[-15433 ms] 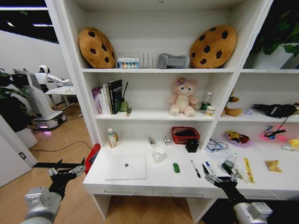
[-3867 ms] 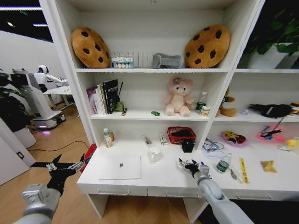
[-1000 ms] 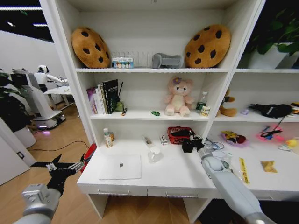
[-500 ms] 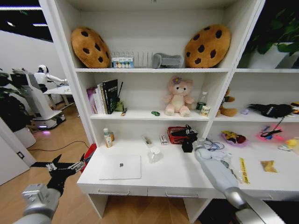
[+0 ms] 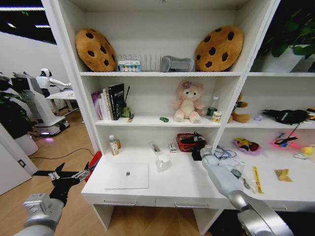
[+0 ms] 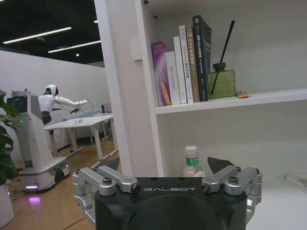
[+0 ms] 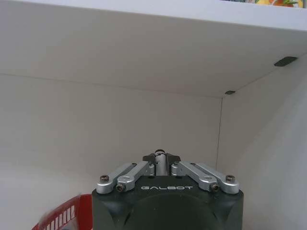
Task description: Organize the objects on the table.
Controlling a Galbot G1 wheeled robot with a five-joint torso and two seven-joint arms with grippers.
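- The right gripper (image 5: 198, 138) reaches over the back of the white desk (image 5: 187, 183), above the red mesh basket (image 5: 187, 142) and by the black pen cup (image 5: 197, 154) at the back edge; in the right wrist view (image 7: 164, 164) its fingers are drawn together on a dark, silver-tipped pen (image 7: 160, 155).
- The right arm stretches from the front right edge of the desk toward the back wall of the shelving unit (image 5: 147, 29).
- The silver laptop (image 5: 127, 176) lies shut near the desk's front left corner; a white mug (image 5: 162, 162) stands just beside it, toward the back.
- A small green item (image 5: 163, 119) rests on the middle shelf near the pink plush toy (image 5: 188, 102).
- The left gripper (image 5: 63, 177) hangs off the desk's left end over the floor, its fingers spread wide apart (image 6: 168, 184); a green-labelled bottle (image 6: 192, 162) stands beyond it.
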